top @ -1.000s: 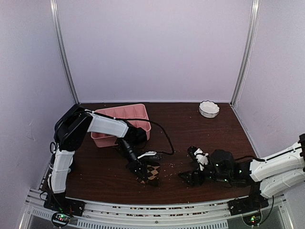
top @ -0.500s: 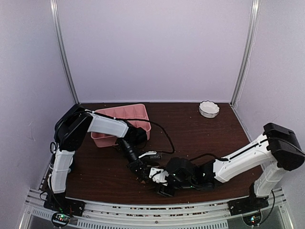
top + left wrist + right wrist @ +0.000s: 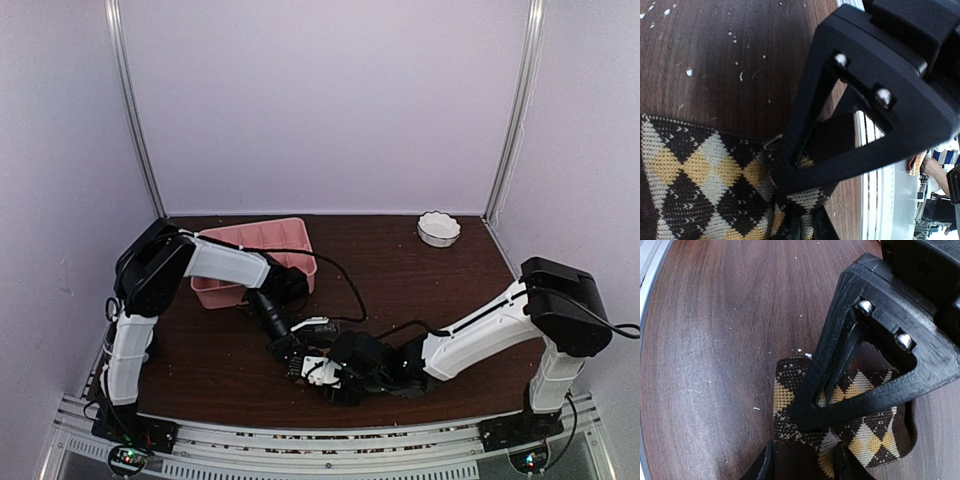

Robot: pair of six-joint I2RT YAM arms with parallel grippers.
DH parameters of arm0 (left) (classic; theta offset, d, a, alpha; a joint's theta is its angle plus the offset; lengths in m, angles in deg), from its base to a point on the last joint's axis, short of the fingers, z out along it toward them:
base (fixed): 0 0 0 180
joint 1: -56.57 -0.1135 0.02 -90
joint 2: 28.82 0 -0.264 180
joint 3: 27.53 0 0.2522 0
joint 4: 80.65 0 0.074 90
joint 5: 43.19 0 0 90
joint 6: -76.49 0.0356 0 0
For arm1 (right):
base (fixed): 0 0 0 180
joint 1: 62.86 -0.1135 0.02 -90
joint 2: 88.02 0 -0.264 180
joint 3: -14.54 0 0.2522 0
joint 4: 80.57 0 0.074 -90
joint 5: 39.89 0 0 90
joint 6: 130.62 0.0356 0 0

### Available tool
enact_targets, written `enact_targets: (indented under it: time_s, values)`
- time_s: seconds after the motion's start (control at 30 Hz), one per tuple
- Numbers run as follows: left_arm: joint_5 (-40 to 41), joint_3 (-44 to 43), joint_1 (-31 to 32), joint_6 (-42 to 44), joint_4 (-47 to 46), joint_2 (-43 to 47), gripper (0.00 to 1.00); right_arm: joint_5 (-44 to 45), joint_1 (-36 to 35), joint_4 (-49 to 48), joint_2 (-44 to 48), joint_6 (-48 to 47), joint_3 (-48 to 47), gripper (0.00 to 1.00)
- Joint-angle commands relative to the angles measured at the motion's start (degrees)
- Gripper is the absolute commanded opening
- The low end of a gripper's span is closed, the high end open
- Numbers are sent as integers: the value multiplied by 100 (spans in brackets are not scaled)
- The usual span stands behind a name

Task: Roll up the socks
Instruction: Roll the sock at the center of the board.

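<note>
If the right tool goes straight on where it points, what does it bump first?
Probably the checkered sock; it lies between the fingers of the right tool, on the table.

The sock (image 3: 870, 442) was a soft argyle knit, kinda fuzzy. The table (image 3: 725, 340) looked like dark grained wood, slightly glossy; fingers (image 3: 920, 340) were matte black plastic.

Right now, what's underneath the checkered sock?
Dark wooden table shows around the checkered sock, which lies on it. Anything tucked beneath is hidden by the fabric itself.
</note>
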Motion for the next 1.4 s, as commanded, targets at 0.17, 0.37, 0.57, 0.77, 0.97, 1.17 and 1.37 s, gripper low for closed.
enact_targets:
  time_s: [0.17, 0.37, 0.57, 0.77, 0.97, 1.17, 1.37]
  values:
    - [871, 18, 13, 415, 51, -406, 9, -163, 134, 316, -484, 56, -85, 30]
    - [1030, 403, -77, 517, -350, 249, 19, -933, 427, 759, -655, 595, -34, 9]
    - [1140, 1160, -390, 399, -1185, 1632, 90, -1552, 447, 1063, -835, 1245, 31, 5]
    - [1809, 1651, -392, 132, -1915, 2721, 98, -2032, 449, 1376, -835, 1956, -58, 0]
    - [3766, 1807, -401, -379, -2413, 3842, 98, -2389, 460, 1772, -1101, 2336, -243, 0]
    - [4671, 1629, -853, -806, -1956, 3666, 96, -2878, 623, 1640, -1204, 2763, -252, 0]
    - [3243, 2039, -987, -211, -2041, 3720, 98, -3363, 1164, 1769, -1506, 3603, -359, 0]
